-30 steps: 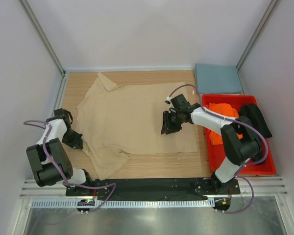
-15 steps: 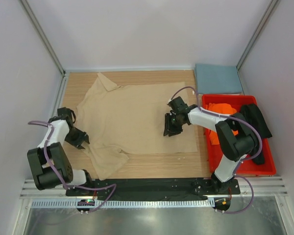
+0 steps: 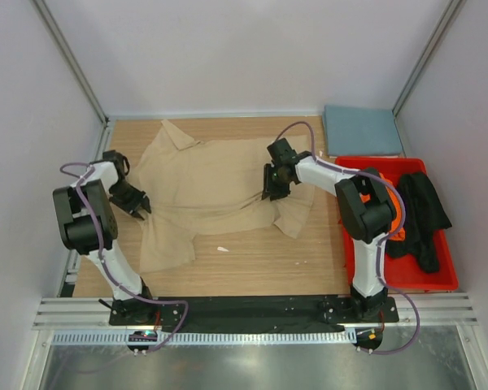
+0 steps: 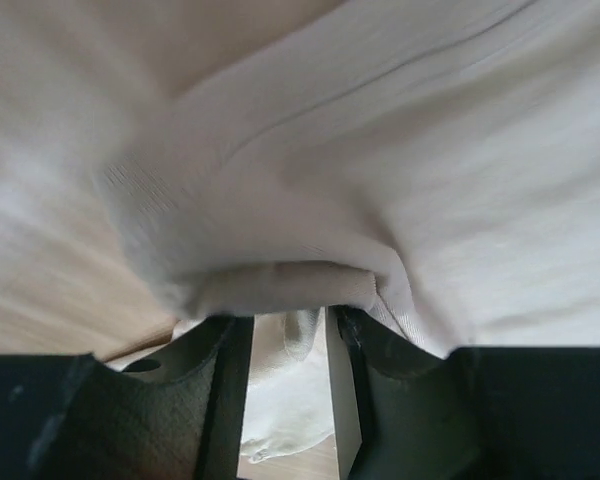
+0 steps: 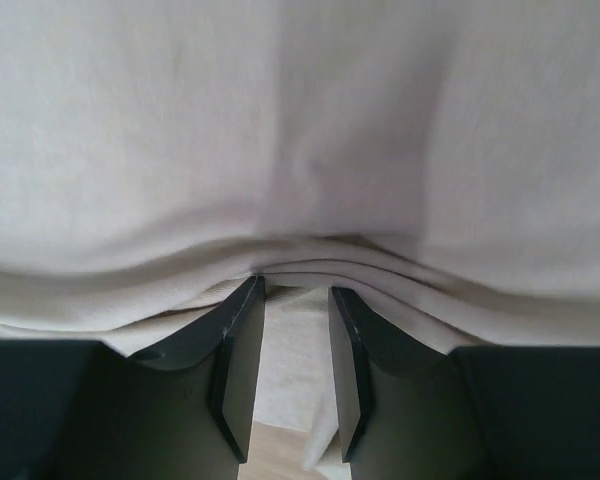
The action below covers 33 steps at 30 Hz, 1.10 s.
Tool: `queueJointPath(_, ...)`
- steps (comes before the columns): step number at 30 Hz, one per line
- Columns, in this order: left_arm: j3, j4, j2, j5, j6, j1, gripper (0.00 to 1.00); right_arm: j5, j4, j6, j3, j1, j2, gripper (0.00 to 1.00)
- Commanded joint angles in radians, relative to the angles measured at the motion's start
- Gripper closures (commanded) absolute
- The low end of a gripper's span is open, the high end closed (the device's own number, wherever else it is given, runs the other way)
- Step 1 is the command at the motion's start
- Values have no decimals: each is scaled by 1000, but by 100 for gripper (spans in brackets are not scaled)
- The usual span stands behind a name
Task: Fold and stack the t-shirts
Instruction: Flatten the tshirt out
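Once your left pincer (image 4: 290, 318) and right pincer (image 5: 295, 287) are both pinching the tan shirt (image 3: 203, 175), raise its edges evenly so the fold lands straight.

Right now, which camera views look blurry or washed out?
Left wrist: the shirt is smeared and bleached pale at close range. Right wrist: soft too, though its folds still read. Top external: sharp, evenly lit, no glare.

Rumpled tan t-shirt (image 3: 203, 188), partly folded over
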Motion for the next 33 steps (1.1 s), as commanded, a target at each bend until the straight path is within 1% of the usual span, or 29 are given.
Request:
queueJointPath(1,165,56,62,-25,49,-11,63,89,-59,-87,121,-22,85,61)
queueJointPath(2,185,42,58,-25,54,-11,62,89,-78,-98,172,-22,89,62)
queueJointPath(4,196,5,24,-28,55,-17,57,86,-133,-115,209,-22,88,61)
queueJointPath(5,180,-2,-43,-56,55,-18,54,85,-165,-118,232,-24,80,60)
queueJointPath(6,157,-13,-81,-90,55,-18,53,85,-179,-116,238,-24,68,60)
queueJointPath(7,86,-18,-129,-109,48,-18,53,85,-188,-118,234,-22,34,59)
queueJointPath(8,49,-22,-208,-127,39,-17,52,82,-201,-118,226,-22,11,56)
queueJointPath(9,11,-44,-252,-152,25,-15,51,79,-207,-116,218,-22,-9,55)
queueJointPath(10,-38,-51,-288,-150,5,-11,54,73,-211,-116,196,-22,-54,54)
queueJointPath(11,-128,-54,-322,-141,-30,4,62,64,-214,-116,180,-22,-75,53)
queueJointPath(12,-187,-62,-391,-135,-58,14,64,56,-214,-116,160,-22,-96,52)
queueJointPath(13,-234,-62,-422,-105,-79,24,66,41,-214,-116,125,-22,-122,50)
queueJointPath(14,-323,-53,-454,-91,-110,47,69,30,-210,-116,103,-22,-159,49)
queueJointPath(15,-351,-39,-497,-84,-118,54,70,15,-204,-116,84,-21,-179,49)
queueJointPath(17,-390,-57,-522,-116,-144,61,69,-17,-196,-113,31,-22,-219,49)
queueJointPath(19,-393,-74,-522,-132,-156,61,64,-36,-190,-107,-7,-21,-237,49)
queueJointPath(20,-394,-84,-517,-129,-158,60,61,-51,-179,-104,-21,-21,-259,48)
queueJointPath(22,-397,-102,-501,-138,-172,61,59,-65,-169,-96,-47,-21,-273,48)
queueJointPath(25,-419,-105,-494,-147,-188,60,59,-82,-165,-98,-68,-21,-291,48)
queueJointPath(30,-460,-41,-464,-135,-192,61,61,-73,-159,-115,-121,-21,-339,48)
queueJointPath(33,-457,-68,-447,-156,-178,61,61,-66,-165,-121,-142,-22,-366,48)
